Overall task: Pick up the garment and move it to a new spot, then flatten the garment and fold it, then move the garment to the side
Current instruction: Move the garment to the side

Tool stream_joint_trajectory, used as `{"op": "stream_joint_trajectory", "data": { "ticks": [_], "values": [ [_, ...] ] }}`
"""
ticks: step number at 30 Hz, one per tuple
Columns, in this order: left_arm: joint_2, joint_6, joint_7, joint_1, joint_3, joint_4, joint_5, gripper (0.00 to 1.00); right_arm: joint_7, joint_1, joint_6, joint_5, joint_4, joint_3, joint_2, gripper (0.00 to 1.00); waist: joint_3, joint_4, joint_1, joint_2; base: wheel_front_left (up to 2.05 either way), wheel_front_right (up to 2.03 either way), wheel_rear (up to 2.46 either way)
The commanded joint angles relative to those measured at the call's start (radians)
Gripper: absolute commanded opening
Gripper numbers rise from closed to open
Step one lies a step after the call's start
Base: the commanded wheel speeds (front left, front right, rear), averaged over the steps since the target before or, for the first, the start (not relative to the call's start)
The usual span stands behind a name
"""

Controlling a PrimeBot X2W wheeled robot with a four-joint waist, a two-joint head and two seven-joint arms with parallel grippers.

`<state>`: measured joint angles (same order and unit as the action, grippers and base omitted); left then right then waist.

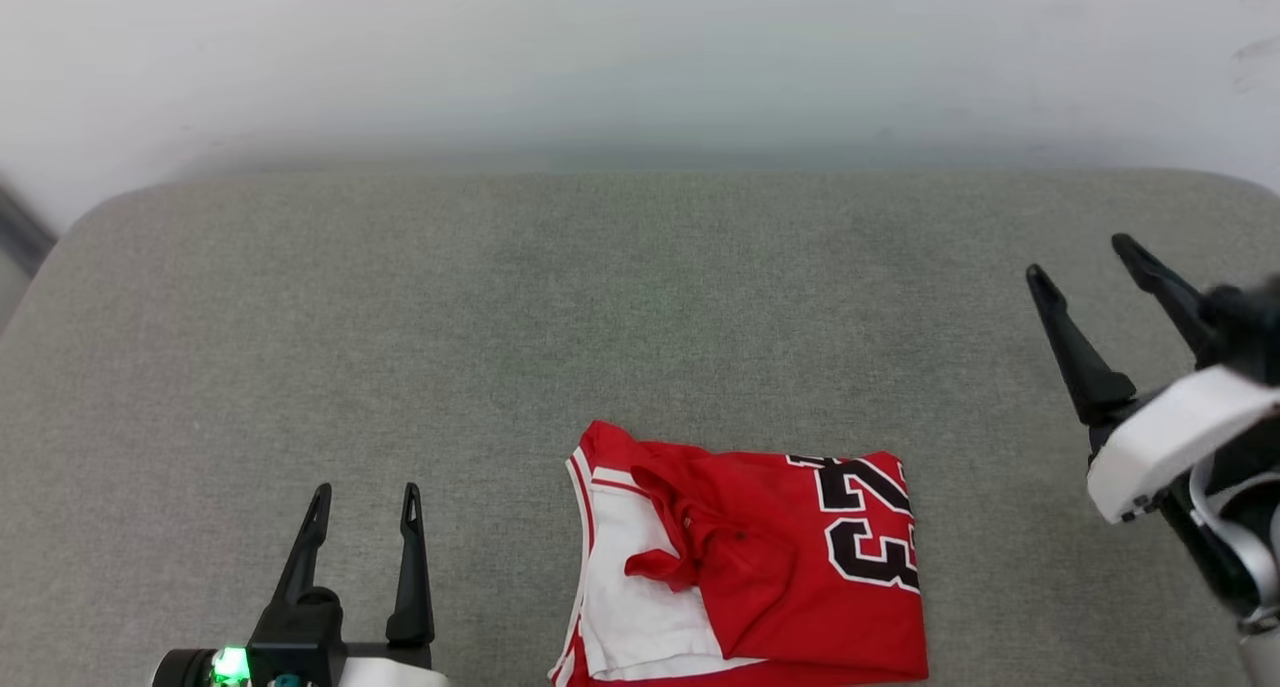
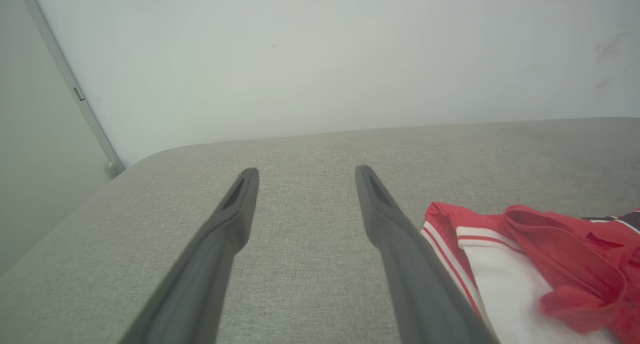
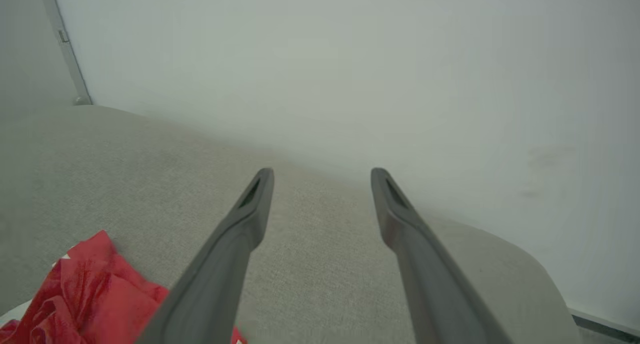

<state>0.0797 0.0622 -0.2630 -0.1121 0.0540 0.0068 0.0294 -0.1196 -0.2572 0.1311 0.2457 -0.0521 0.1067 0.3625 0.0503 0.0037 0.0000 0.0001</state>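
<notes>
The garment (image 1: 760, 557) is a red jersey with white panels and a black 23, lying folded into a compact rectangle near the front edge of the grey cushioned surface (image 1: 560, 307). My left gripper (image 1: 365, 502) stands open at the lower left, empty, well left of the garment. Off to the garment's right and above it, my right gripper (image 1: 1082, 257) is open and empty too. In the left wrist view the garment (image 2: 525, 264) lies just right of the open left gripper (image 2: 306, 173). The right wrist view has a corner of the garment (image 3: 85, 294) at the lower left of the open right gripper (image 3: 322, 173).
A pale wall (image 1: 640, 57) rises behind the surface's far edge. The surface's rounded corners show at far left (image 1: 90, 217) and far right (image 3: 540, 264). A vertical metal strip (image 2: 70, 88) runs down the wall at the left.
</notes>
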Motion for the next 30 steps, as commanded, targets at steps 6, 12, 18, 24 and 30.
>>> {"op": "stream_joint_trajectory", "data": {
  "ticks": [6, 12, 18, 24, 30],
  "values": [
    [-0.009, -0.005, -0.002, 0.040, 0.002, -0.004, -0.007, 1.00, -0.465, -0.084, -0.001, 0.369, 0.055, 0.138, 0.167, 1.00, 0.048, 0.015, 0.0000, -0.0001, 0.00, 0.00, 0.00],
    [-0.012, -0.009, -0.002, 0.072, 0.011, -0.006, -0.009, 1.00, -0.705, -0.051, -0.001, 0.609, 0.105, 0.179, 0.230, 1.00, 0.091, 0.034, 0.0000, -0.0001, 0.00, 0.00, 0.00],
    [-0.016, -0.019, -0.002, 0.126, 0.027, -0.009, -0.014, 1.00, -0.731, -0.037, -0.001, 0.718, 0.177, 0.224, 0.172, 1.00, 0.164, 0.071, 0.0000, -0.0001, 0.00, 0.00, 0.00],
    [-0.017, -0.026, -0.002, 0.166, 0.037, -0.007, -0.018, 1.00, -0.710, -0.043, -0.001, 0.738, 0.240, 0.303, 0.118, 1.00, 0.212, 0.100, 0.0000, -0.0001, 0.00, 0.00, 0.00],
    [-0.020, -0.024, -0.002, 0.189, 0.043, -0.003, -0.016, 1.00, -0.652, -0.043, -0.002, 0.709, 0.337, 0.402, 0.073, 1.00, 0.237, 0.112, 0.0000, -0.0001, 0.00, 0.00, 0.00]
  ]
}}
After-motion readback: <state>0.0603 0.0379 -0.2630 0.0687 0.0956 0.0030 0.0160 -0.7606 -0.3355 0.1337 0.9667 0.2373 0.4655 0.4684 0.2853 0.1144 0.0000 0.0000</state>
